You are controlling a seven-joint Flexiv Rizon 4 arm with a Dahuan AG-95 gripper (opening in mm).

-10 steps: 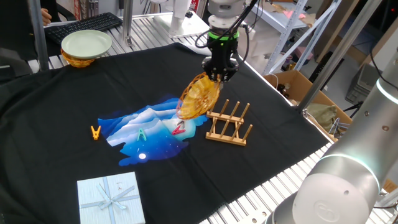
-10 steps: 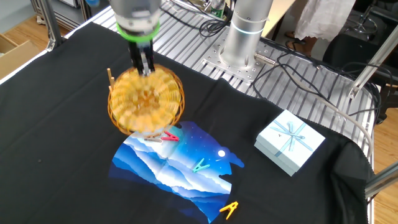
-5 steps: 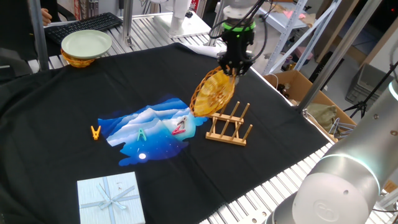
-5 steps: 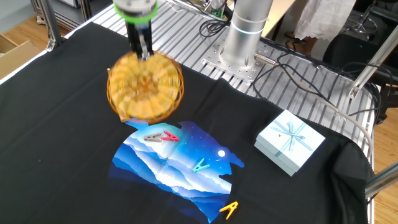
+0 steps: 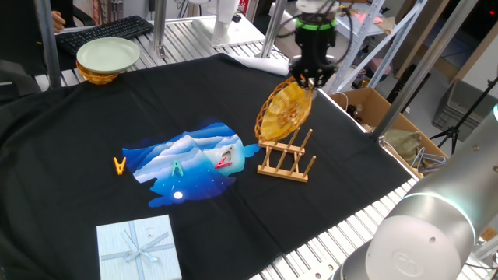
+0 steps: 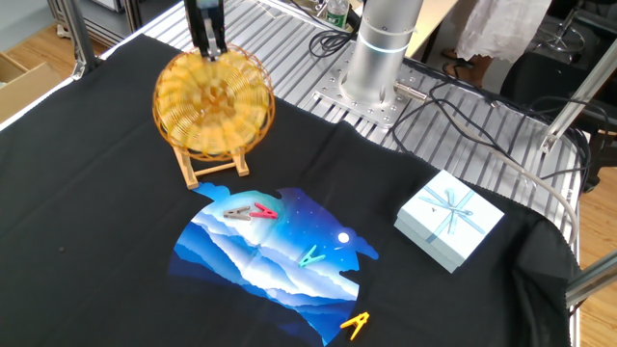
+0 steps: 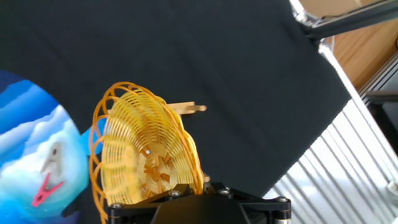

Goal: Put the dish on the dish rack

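Observation:
The dish (image 5: 283, 117) is a golden woven wicker basket-plate, held on edge and tilted, right above the dish rack (image 5: 286, 159). My gripper (image 5: 310, 80) is shut on the dish's top rim. In the other fixed view the dish (image 6: 212, 104) hangs from the gripper (image 6: 207, 50) and hides most of the rack (image 6: 214, 172), whose wooden base shows below it. In the hand view the dish (image 7: 140, 155) fills the lower left, its rim pinched at the gripper (image 7: 198, 183), with one rack peg (image 7: 186, 108) showing past it.
A pale green plate (image 5: 108, 54) sits on a wicker bowl at the far left corner. A blue patterned cloth (image 5: 187, 159) with red and green clothespins lies left of the rack, an orange clothespin (image 5: 119, 165) beside it. A pale blue gift box (image 5: 140, 247) stands at the front.
My gripper has carried the dish to the right and up, from over the blue cloth to directly above the rack. The dish is now more upright.

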